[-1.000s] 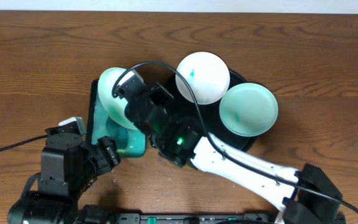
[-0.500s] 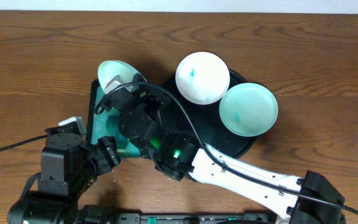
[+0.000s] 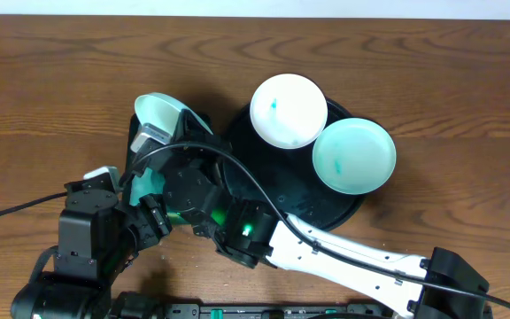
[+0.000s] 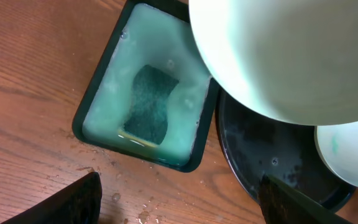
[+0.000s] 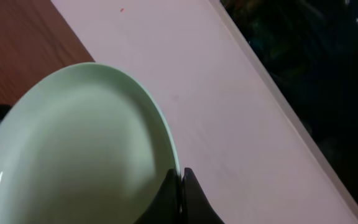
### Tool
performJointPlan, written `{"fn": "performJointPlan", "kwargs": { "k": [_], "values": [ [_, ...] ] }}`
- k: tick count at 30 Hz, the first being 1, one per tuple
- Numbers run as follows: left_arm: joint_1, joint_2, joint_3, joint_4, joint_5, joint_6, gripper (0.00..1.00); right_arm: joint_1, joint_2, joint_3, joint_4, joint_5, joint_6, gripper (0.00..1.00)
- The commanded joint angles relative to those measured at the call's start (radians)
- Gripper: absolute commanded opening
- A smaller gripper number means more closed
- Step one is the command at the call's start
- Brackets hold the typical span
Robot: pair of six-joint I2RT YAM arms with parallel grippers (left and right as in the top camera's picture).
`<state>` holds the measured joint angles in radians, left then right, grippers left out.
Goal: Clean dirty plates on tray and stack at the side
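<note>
Plates (image 3: 289, 110) on black tray (image 3: 330, 202), brown wooden table (image 3: 60, 80)

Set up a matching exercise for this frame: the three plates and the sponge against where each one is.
1 sponge
2 tilted plate
3 white plate
4 pale teal plate

A at the black tray's right edge
B pinched by the right gripper
C in the soapy teal tray
D at the black tray's far edge

Pairs: 1-C, 2-B, 3-D, 4-A

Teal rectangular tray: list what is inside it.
Pale foamy liquid fills the tray, with a dark green sponge lying in it. The held plate hides one corner.
</note>
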<state>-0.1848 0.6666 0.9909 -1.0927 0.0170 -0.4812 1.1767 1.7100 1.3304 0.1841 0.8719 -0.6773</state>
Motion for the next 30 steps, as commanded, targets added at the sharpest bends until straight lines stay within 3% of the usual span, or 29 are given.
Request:
{"fn": "performJointPlan", "kwargs": {
  "k": [1,21,23,26,30],
  "values": [
    [0.005,-0.002,0.020,0.001,-0.002,0.006,0.80,0.005,-0.019,0.010,0.007,0.014,-0.031,0.01],
    [0.005,-0.002,0.020,0.002,-0.002,0.006,0.80,0.002,-0.019,0.010,0.009,0.014,0.009,0.01],
    [0.005,-0.002,0.020,0.002,-0.002,0.006,0.81,-0.014,-0.019,0.010,0.005,0.014,0.104,0.01],
    [0.005,-0.002,0.020,0.002,-0.002,0.006,0.80,-0.083,-0.019,0.010,-0.070,-0.011,0.385,0.01],
    [0.005,-0.002,0.020,0.001,-0.002,0.006,0.81,-0.256,-0.019,0.010,-0.332,-0.397,0.858,0.01]
  ]
}}
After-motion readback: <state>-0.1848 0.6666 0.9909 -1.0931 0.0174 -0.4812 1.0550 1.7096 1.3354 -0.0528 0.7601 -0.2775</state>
